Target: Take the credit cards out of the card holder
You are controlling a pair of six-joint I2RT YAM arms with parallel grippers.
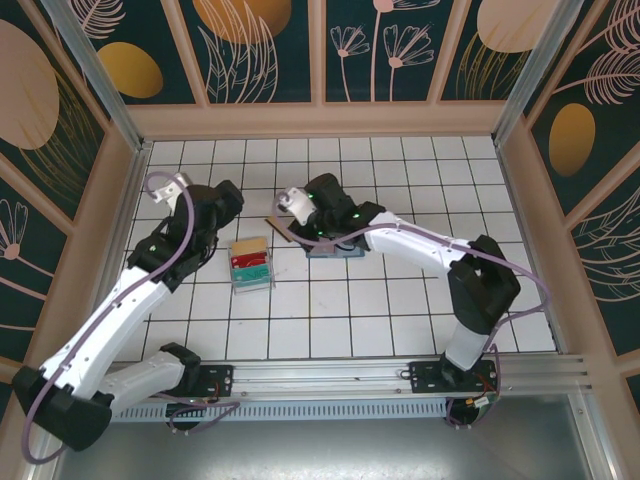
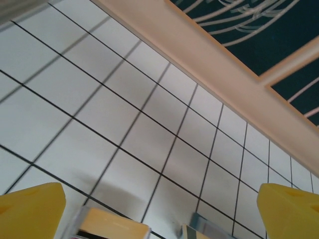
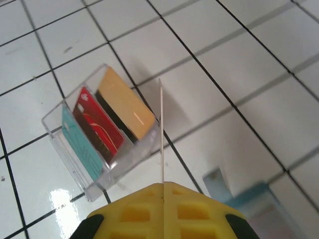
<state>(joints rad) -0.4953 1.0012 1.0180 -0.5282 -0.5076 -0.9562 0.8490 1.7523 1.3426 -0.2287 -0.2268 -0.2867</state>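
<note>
- Right gripper (image 3: 162,193): yellow fingers pressed together, pinching a thin card (image 3: 161,129) by its upper edge.
- Pinched card slants down from the fingers and is seen edge-on from the right wrist, as a single pale line. Its face colour cannot be told there. From above it shows as a thin brownish strip, raised off the table (image 1: 400,300).
- Holder (image 1: 337,248): slate-blue, flat on the white tiles, partly under the right arm. In the right wrist view it lies blurred at lower right, just beside the gripper. Cannot tell whether anything is inside it.
- Clear tray (image 3: 67,149) sits on the tiles left of the holder, apart from it, between the two arms.
- In the tray, three cards stand on edge, leaning: orange card (image 3: 124,102), red card (image 3: 97,122), teal card (image 3: 79,142). The orange one is nearest the pinched card.
- Pinched card is held up in the air, off the tray's back right corner.
- Left gripper (image 2: 159,214): yellow fingertips (image 2: 30,209) spread wide, nothing between them.
- Left gripper is high over the tiles on the far-left side of the tray. A clear rim with an orange edge shows at the bottom of the left wrist view, between the fingertips.
- Left wrist camera faces the tiled floor and the base of the patterned wall (image 2: 259,30).
</note>
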